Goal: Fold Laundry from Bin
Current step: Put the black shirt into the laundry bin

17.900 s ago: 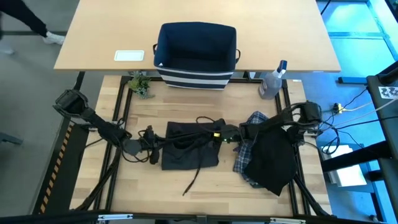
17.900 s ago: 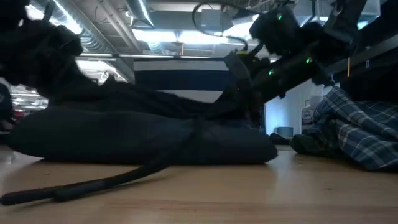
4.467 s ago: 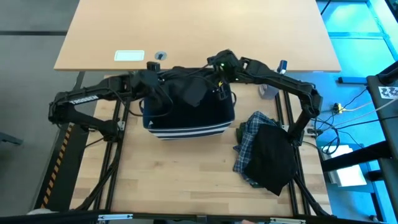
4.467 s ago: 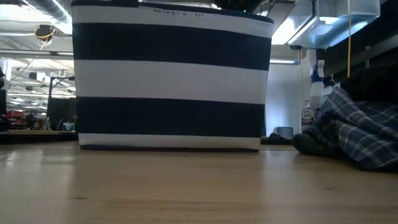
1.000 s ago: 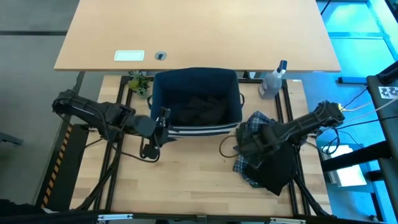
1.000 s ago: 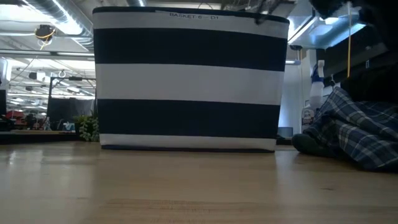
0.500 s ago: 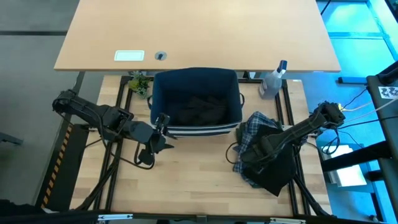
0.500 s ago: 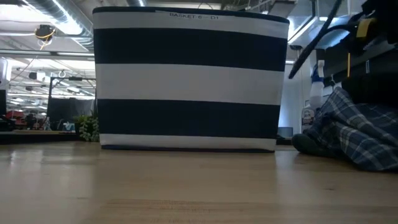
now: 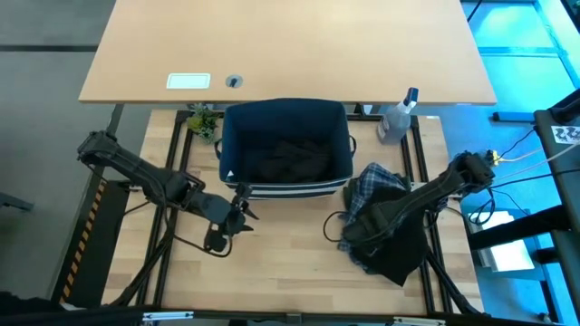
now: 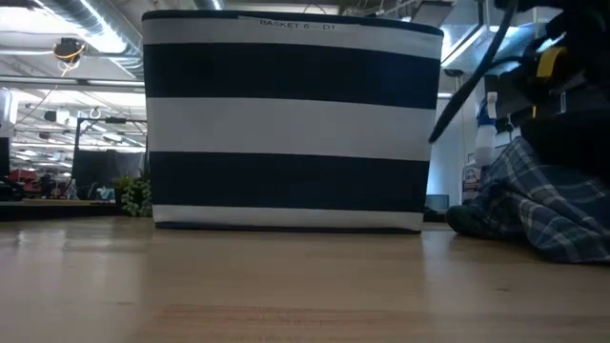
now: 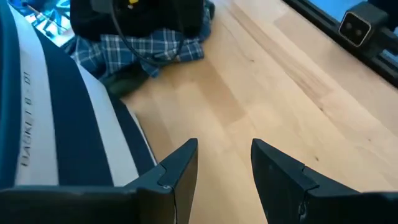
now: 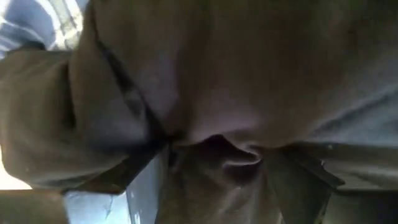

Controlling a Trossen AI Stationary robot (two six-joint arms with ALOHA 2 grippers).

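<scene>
The navy bin [image 9: 290,188] with white stripes stands at the table's far middle, and a dark garment [image 9: 290,163] lies inside it. A blue-and-white plaid shirt [image 9: 367,186] and a black garment [image 9: 403,249] lie heaped on the table to the bin's right. My left gripper [image 11: 224,165] hangs open over bare wood just in front of the bin's near left corner [image 9: 241,214]. My right gripper [image 9: 353,231] points down into the heap. In its wrist view its fingers stand apart with dark cloth [image 12: 217,93] filling the picture. My right gripper comes at the heap's dark cloth [image 12: 224,149] from above, pointing steeply down, fingers on either side of a bunched fold. I cannot tell whether the fingers touch it.
A clear spray bottle [image 9: 396,118] stands at the bin's far right and a small plant [image 9: 204,122] at its far left. A second, lighter tabletop [image 9: 290,45] with a white card [image 9: 188,81] lies beyond. Bare wood [image 9: 281,263] spreads in front of the bin.
My left gripper has risen higher above the table. My right gripper has moved across to the heap of plaid and black cloth, tipping more steeply downward. The bin has moved nearer, from the far tabletop onto this table.
</scene>
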